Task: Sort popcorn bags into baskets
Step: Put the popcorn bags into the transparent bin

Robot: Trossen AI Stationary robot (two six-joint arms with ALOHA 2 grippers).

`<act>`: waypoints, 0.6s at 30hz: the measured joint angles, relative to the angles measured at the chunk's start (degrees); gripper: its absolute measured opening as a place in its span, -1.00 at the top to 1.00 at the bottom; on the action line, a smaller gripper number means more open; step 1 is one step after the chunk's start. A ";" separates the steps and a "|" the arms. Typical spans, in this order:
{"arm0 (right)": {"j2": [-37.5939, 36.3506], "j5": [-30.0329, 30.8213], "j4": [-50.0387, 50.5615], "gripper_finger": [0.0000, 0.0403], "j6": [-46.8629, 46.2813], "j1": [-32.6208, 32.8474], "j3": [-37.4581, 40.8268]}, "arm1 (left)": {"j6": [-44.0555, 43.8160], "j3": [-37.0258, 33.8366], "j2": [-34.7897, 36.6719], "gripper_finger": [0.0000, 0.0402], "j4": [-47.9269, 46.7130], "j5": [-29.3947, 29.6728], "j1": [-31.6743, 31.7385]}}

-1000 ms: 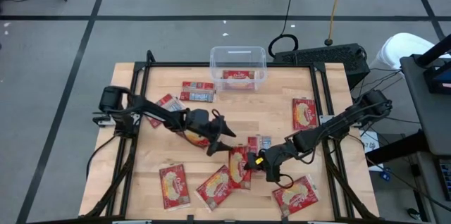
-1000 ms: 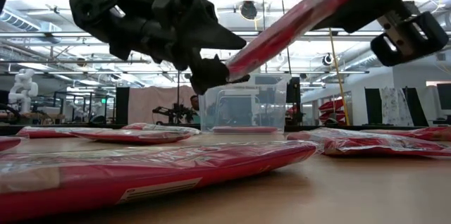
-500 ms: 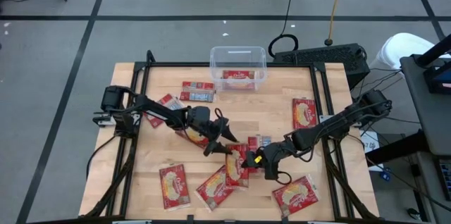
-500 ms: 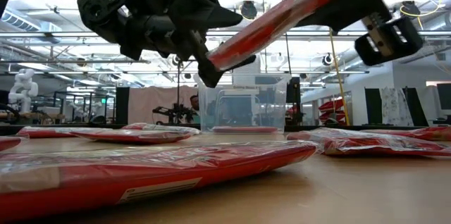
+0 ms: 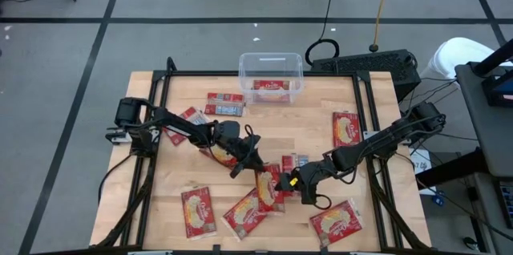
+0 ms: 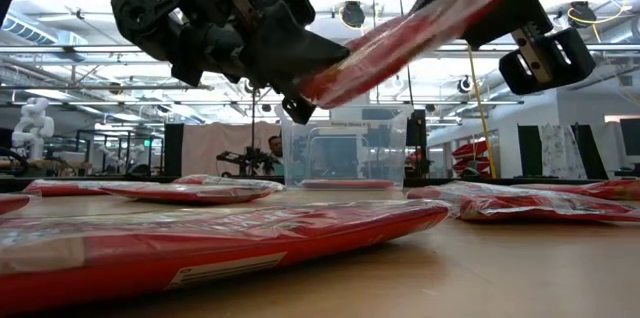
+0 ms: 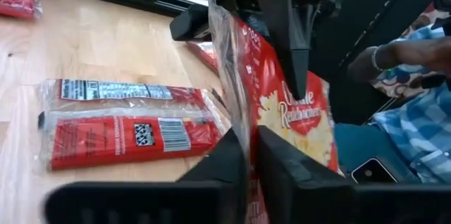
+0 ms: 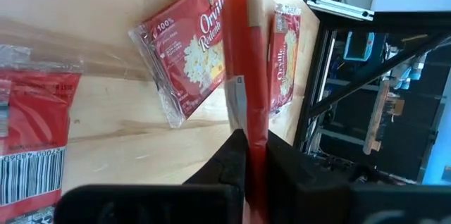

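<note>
Popcorn bag (image 5: pixel 267 188) hangs above mid-worktop (image 5: pixel 321 123), pinched at both ends by the left fingers (image 5: pixel 258 167) and right fingers (image 5: pixel 282 185). At the far edge, the clear tub (image 5: pixel 271 76) holds one bag (image 5: pixel 272 86).

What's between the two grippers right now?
One popcorn bag, lifted off the table, gripped by the left gripper and the right gripper; the low view shows it.

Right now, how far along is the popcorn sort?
Done: one popcorn bag lies in the clear tub. In hand: a lifted bag is pinched at mid-table by both the left gripper and the right gripper, a handover under way. Left: about eight bags on the wood, such as one by the near edge.
</note>
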State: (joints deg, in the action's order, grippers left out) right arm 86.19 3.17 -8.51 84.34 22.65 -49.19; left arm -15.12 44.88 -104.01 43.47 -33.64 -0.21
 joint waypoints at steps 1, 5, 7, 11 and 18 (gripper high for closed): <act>0.00 0.97 -0.09 0.87 -1.48 0.00 0.00 | -0.02 0.00 0.00 0.91 0.02 -0.05 0.22; 0.00 5.29 -0.39 0.79 -12.99 0.61 0.00 | -0.45 0.00 0.00 0.88 -0.01 -0.33 1.31; 0.00 5.18 -0.66 0.76 -17.63 0.65 0.02 | -0.48 0.00 0.30 0.86 -0.09 -0.85 1.96; -0.60 10.83 -1.32 0.68 -32.38 2.11 0.00 | -0.46 -0.04 2.49 0.92 -1.17 -3.15 3.54; -3.21 30.66 2.37 0.48 -52.75 7.13 -0.07 | 5.48 0.11 11.39 0.92 -15.86 -1.27 4.57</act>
State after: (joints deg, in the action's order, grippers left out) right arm 82.99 33.83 -6.15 31.59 29.79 -49.25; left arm -9.64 44.99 -92.62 27.61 -34.91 4.36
